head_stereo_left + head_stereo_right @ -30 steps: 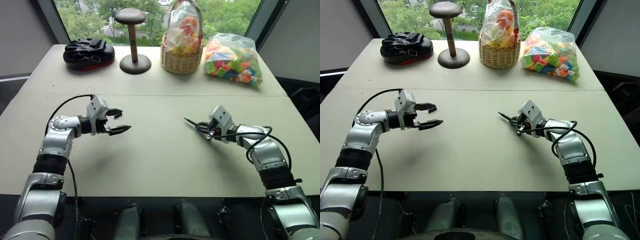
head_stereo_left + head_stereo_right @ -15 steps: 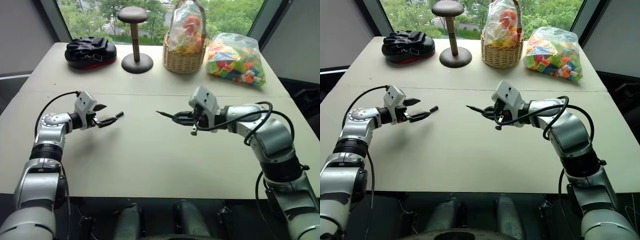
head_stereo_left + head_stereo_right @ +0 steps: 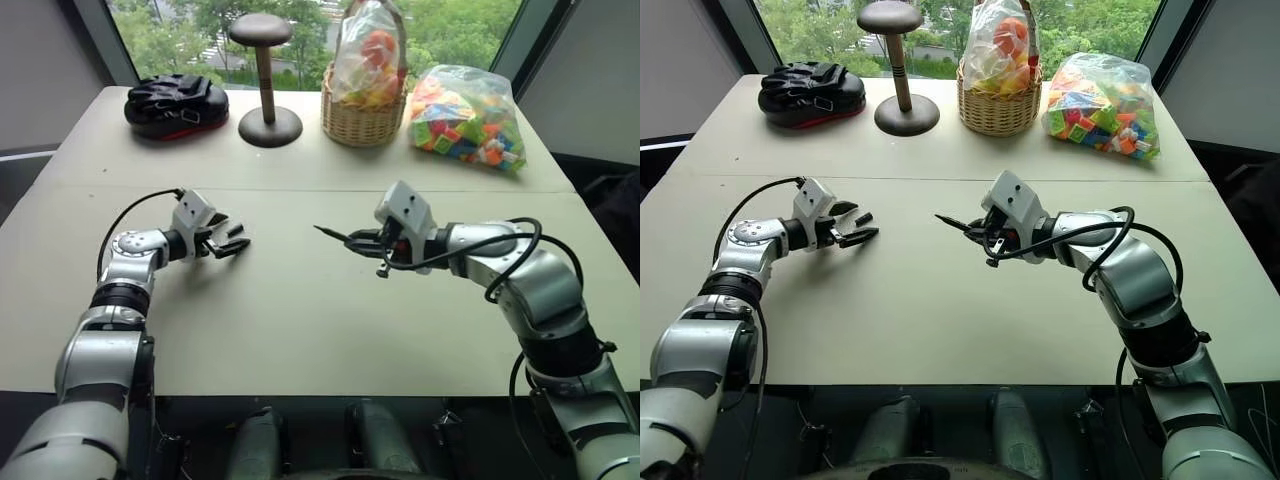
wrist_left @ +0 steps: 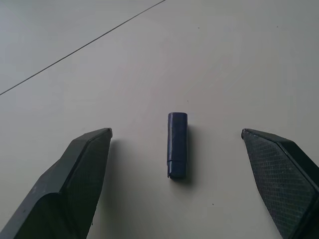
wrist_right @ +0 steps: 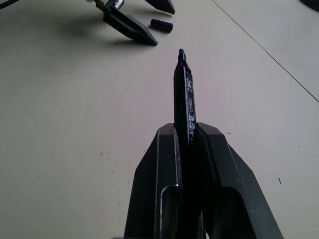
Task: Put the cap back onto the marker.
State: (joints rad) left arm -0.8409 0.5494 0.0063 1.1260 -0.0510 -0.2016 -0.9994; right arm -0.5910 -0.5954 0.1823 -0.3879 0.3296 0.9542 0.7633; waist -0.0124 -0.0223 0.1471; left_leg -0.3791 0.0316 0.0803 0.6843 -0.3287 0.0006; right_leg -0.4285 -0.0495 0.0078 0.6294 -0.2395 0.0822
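Since a second ago my right gripper [image 5: 187, 144] has swung inward, clamping the marker [image 5: 183, 89]; my left gripper [image 4: 177, 144] gapes around the cap [image 4: 177, 144] lying untouched on the table [image 4: 239, 59], its fingers cut off.

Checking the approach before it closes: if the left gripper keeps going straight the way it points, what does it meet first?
Most likely the cap, lying on the table centred between the open jaws of the left gripper. Depth is unclear; nothing else shows in that line.
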